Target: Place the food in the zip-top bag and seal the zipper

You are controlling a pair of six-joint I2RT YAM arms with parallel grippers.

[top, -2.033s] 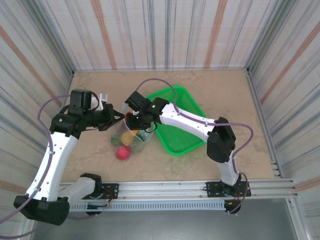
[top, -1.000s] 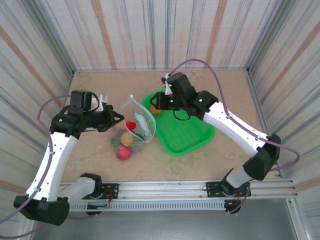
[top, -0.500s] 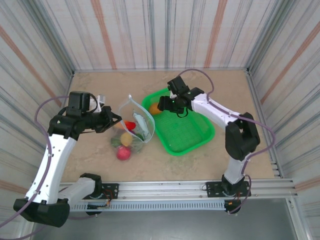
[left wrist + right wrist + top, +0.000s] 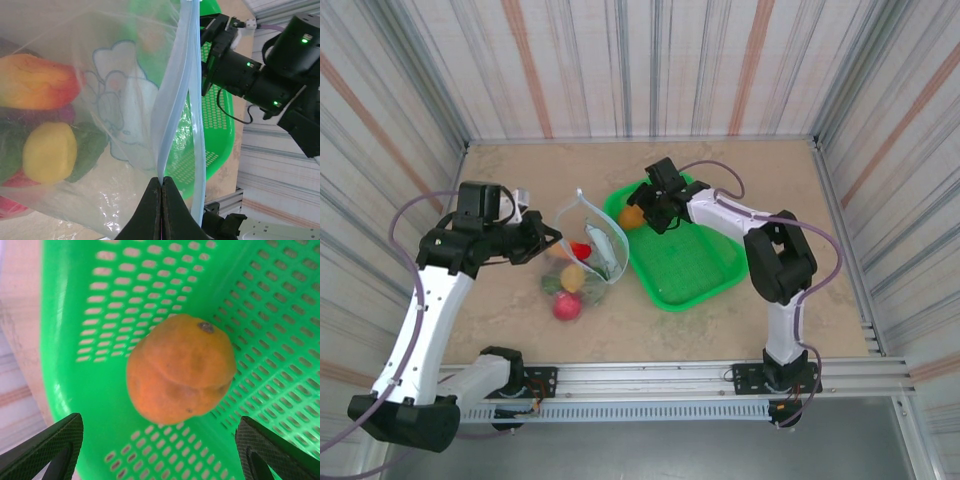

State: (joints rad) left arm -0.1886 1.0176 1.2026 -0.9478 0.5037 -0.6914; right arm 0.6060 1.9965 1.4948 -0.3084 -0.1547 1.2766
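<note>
The orange toy fruit (image 4: 180,367) sits in the left corner of the green basket (image 4: 692,268), dead ahead of the right tool (image 4: 159,421), whose jaws stand wide apart either side of it with nothing gripped. It's roundish so no axis to worry about, and the right arm (image 4: 720,212) is the nearer one anyway, since the left tool (image 4: 161,192) is pinched together on the zipper (image 4: 172,110), holding the zip-top bag (image 4: 590,245) open on the counter (image 4: 750,180) just left of the basket
</note>
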